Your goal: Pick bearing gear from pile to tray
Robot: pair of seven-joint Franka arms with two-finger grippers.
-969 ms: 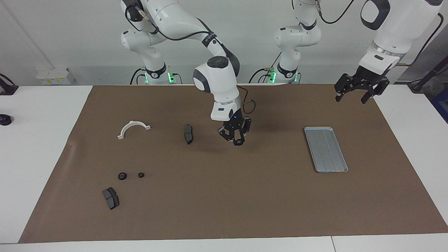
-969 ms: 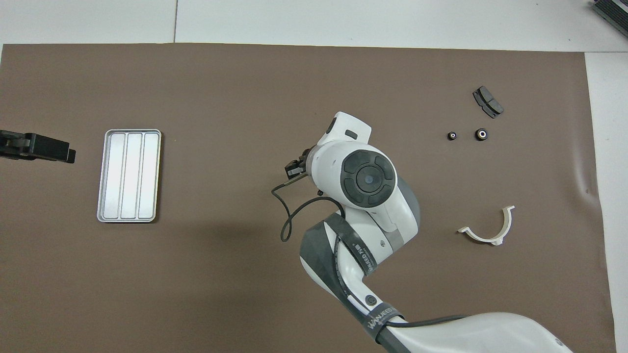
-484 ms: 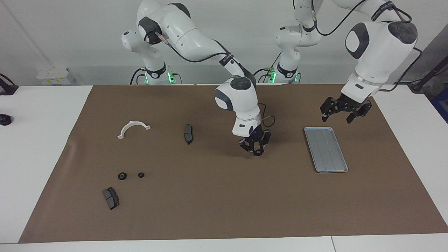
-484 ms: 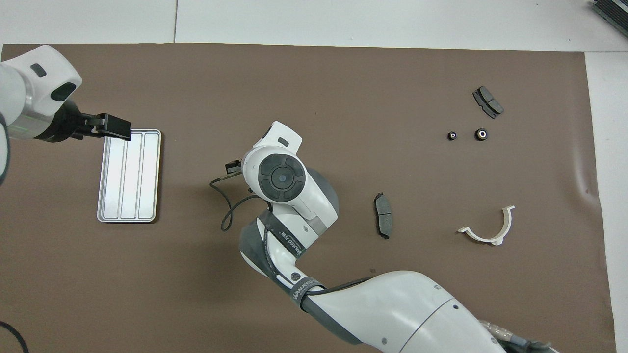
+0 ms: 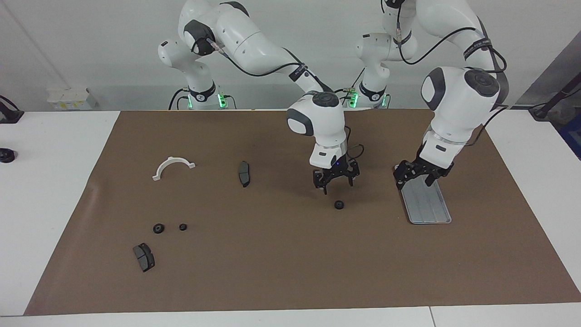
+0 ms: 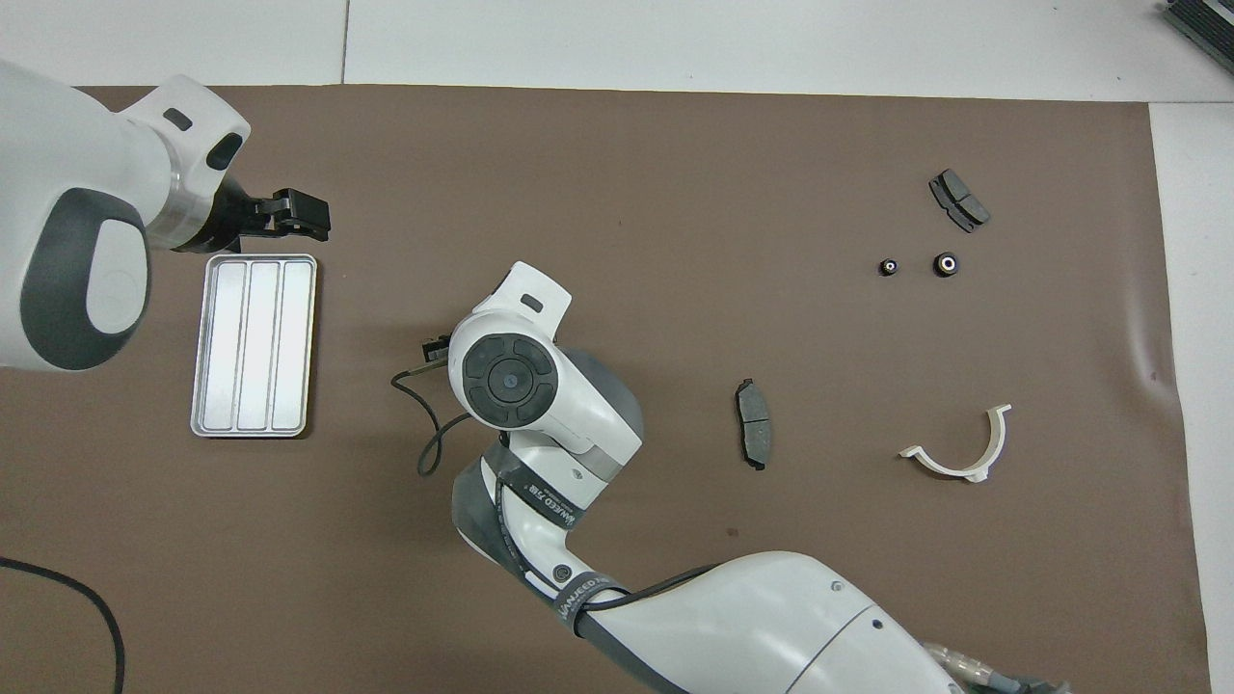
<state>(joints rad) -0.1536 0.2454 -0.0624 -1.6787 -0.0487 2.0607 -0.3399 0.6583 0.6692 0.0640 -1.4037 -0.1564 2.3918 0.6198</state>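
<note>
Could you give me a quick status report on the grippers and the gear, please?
Right gripper open, above gear lying on the mat. Left gripper open over tray. Two gears remain in pile. Nothing between gear and tray.

Both arms (image 5: 254,41) glossy white with dark grey joint caps; black cables clipped alongside; black skeletal hands; green lights at bases.

facing: high, toward robots | overhead: steeply down from robots' end | shared: brown mat (image 5: 281,254), tray (image 6: 253,424)
</note>
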